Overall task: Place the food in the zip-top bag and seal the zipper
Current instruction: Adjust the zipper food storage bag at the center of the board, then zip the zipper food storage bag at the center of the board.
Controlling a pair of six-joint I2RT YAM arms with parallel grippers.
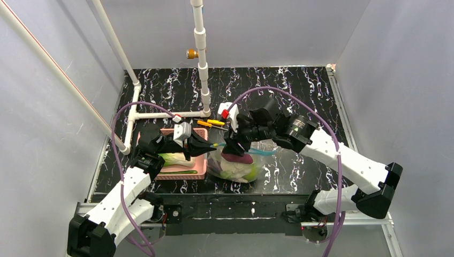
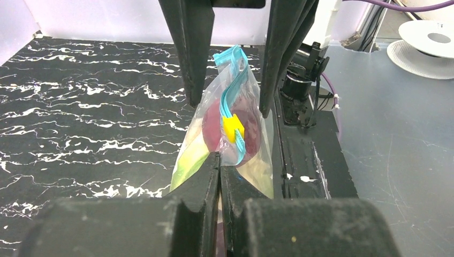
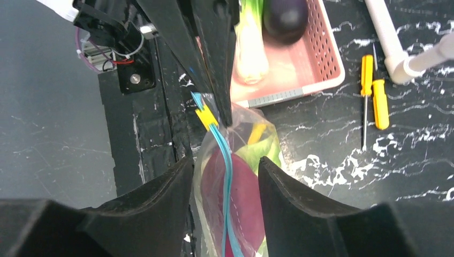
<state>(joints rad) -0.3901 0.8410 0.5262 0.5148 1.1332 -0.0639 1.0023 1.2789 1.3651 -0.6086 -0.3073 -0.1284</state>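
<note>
The clear zip-top bag stands on the black marbled table, holding a dark red-purple oblong piece, a green pear and a yellow piece. Its teal zipper runs along the top, with a yellow slider near the left end. My left gripper is shut on the bag's top edge just beside the slider. My right gripper is open, with its fingers on either side of the zipper over the red-purple piece. In the top view the two grippers sit close together.
A pink basket left of the bag holds a white-and-green leafy piece and a dark purple piece. Two yellow-handled screwdrivers lie behind the bag. White pipes stand at the back. The table's front edge is next to the bag.
</note>
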